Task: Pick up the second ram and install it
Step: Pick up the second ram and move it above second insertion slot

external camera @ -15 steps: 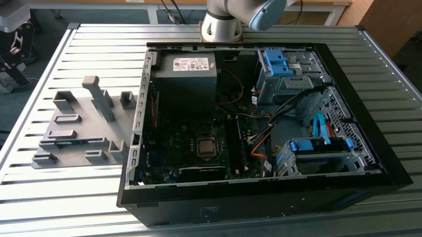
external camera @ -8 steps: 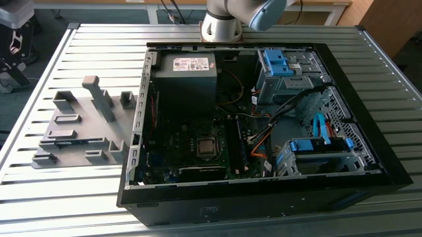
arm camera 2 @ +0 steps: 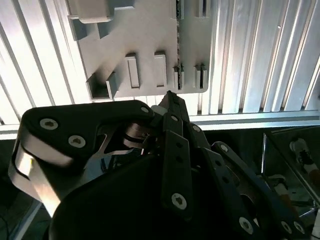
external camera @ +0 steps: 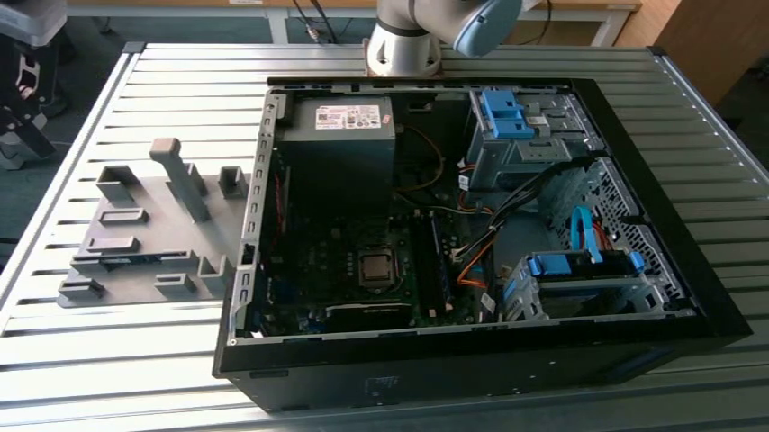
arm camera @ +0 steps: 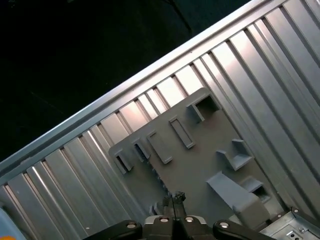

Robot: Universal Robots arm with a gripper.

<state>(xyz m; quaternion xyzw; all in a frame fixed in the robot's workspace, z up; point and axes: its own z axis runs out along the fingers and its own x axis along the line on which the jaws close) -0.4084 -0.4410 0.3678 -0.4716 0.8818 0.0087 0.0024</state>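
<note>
In both wrist views my gripper [arm camera: 174,196] [arm camera 2: 170,96] hangs above the grey fixture tray [arm camera: 200,150] [arm camera 2: 150,30], over the tray's edge. Its two fingertips are pressed together, shut, and I see nothing between them. The tray [external camera: 157,243] lies on the slatted table at the exterior view's left, with upright blocks and bare slots on it. The second ram stands in the tray's long narrow holder. The open computer case [external camera: 481,346] lies beside the tray, its motherboard [external camera: 360,270] exposed.
The arm's base [external camera: 402,40] stands at the table's far edge behind the case. Inside the case are a power supply [external camera: 346,117], blue drive cages [external camera: 589,265] and loose cables. The ribbed metal table [external camera: 180,90] drops off to dark floor beyond the tray.
</note>
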